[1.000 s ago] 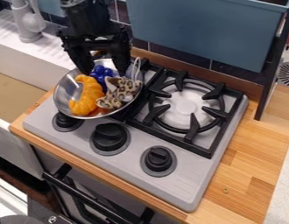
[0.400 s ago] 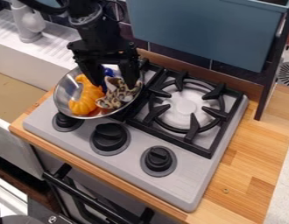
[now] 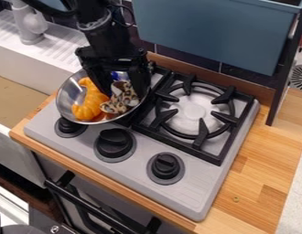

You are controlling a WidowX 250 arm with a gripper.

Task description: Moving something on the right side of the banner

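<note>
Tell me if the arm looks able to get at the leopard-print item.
Likely yes: the gripper is open right over the leopard-print item in the metal bowl, and nothing seems to lie on top.

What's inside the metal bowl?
In the bowl: an orange banana-like item, a leopard-print cloth, part of something blue. The tool covers some of the contents.

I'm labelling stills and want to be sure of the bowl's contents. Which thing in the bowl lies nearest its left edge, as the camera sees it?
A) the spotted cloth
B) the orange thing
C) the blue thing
B: the orange thing lies along the left side of the bowl, with the spotted cloth to its right.
</note>
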